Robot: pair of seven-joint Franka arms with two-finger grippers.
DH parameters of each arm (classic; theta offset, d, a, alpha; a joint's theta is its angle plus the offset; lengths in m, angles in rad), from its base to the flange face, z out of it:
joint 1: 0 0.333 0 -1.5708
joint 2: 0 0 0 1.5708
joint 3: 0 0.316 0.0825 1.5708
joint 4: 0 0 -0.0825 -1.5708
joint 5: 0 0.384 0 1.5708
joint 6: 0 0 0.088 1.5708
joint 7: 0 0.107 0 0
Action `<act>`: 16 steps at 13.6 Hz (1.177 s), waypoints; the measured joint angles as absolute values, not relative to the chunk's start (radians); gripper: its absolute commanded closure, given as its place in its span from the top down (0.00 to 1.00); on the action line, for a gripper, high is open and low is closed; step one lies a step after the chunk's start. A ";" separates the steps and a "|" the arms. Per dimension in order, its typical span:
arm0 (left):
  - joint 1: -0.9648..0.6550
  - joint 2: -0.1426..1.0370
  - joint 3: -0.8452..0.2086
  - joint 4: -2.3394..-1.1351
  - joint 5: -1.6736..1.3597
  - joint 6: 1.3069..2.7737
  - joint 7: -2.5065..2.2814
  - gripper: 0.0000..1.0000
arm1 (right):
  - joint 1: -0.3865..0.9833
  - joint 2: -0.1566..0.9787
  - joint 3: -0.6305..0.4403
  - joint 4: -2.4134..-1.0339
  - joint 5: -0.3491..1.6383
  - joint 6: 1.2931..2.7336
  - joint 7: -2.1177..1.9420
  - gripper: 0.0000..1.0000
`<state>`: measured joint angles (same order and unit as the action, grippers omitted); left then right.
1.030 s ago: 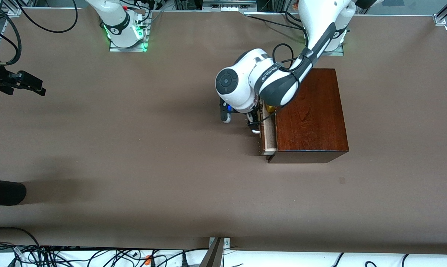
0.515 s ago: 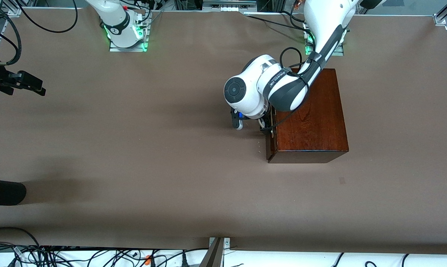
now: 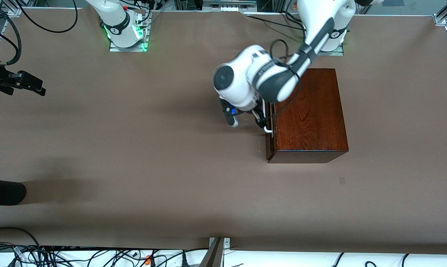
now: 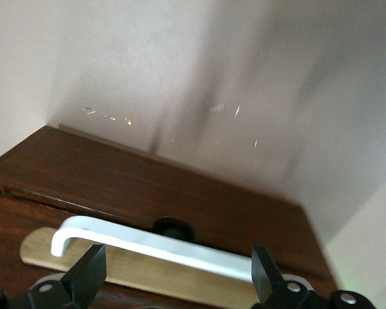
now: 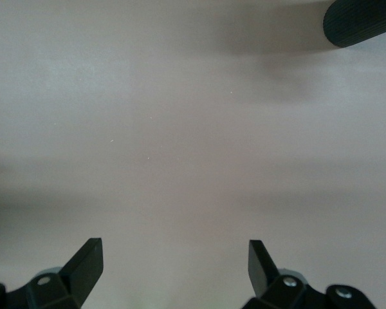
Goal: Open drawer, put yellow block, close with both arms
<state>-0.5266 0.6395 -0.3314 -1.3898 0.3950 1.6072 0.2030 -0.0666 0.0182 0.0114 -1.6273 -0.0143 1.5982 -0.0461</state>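
The dark mahogany box [image 3: 308, 111] stands toward the left arm's end of the table. Its drawer [image 3: 270, 142] is pushed in flush, and the white handle [image 3: 268, 129] sticks out from the front panel. My left gripper [image 3: 263, 123] is open right in front of the handle. In the left wrist view the handle [image 4: 180, 248] lies across the gap between the fingers [image 4: 90, 273] of the left gripper [image 4: 178, 252], against the front panel [image 4: 148, 187]. The yellow block is out of view. My right gripper [image 3: 36, 88] waits open over bare table at the right arm's end; its wrist view [image 5: 174, 257] shows nothing between the fingers.
A black rounded object [image 3: 4, 192] lies at the right arm's end, nearer the front camera, and also shows in the right wrist view [image 5: 360, 22]. Cables run along the table edge nearest the camera. The arm bases [image 3: 127, 35] stand along the edge farthest from the camera.
The drawer, partly open with the yellow block showing inside, has slid shut. My left gripper pushed in with it, then drew back a little from the front panel. The right arm has not moved.
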 measured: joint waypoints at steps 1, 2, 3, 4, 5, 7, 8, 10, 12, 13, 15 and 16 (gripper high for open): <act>-0.548 0.634 -0.334 -1.374 0.395 1.606 0.110 1.00 | -0.067 0.018 0.011 -1.627 -0.014 1.598 -0.046 1.00; -0.560 0.625 -0.335 -1.356 0.392 1.594 0.043 1.00 | -0.067 0.018 0.011 -1.627 -0.014 1.598 -0.046 1.00; -0.562 0.615 -0.335 -1.332 0.381 1.566 -0.013 1.00 | -0.067 0.018 0.011 -1.627 -0.014 1.598 -0.046 1.00; -0.558 0.602 -0.334 -1.300 0.367 1.535 -0.057 1.00 | -0.067 0.018 0.011 -1.627 -0.014 1.598 -0.046 1.00; -0.552 0.586 -0.332 -1.262 0.356 1.505 -0.083 1.00 | -0.067 0.018 0.011 -1.627 -0.014 1.598 -0.046 1.00; -0.536 0.541 -0.324 -1.187 0.347 1.450 -0.103 1.00 | -0.067 0.019 0.011 -1.627 -0.014 1.598 -0.046 1.00; -0.518 0.515 -0.322 -1.156 0.340 1.424 -0.111 1.00 | -0.067 0.019 0.011 -1.627 -0.014 1.598 -0.046 1.00; -0.444 0.461 -0.314 -1.111 0.281 1.374 -0.120 1.00 | -0.067 0.019 0.011 -1.626 -0.014 1.598 -0.046 1.00; -0.325 0.416 -0.312 -1.099 0.230 1.352 -0.120 1.00 | -0.067 0.019 0.011 -1.626 -0.014 1.598 -0.046 1.00; -0.264 0.401 -0.313 -1.099 0.214 1.350 -0.117 1.00 | -0.067 0.019 0.011 -1.626 -0.014 1.598 -0.046 1.00; -0.178 0.383 -0.314 -1.099 0.187 1.349 -0.115 1.00 | -0.067 0.019 0.011 -1.626 -0.014 1.598 -0.046 1.00; -0.150 0.376 -0.313 -1.099 0.162 1.348 -0.116 1.00 | -0.067 0.019 0.011 -1.626 -0.014 1.598 -0.046 1.00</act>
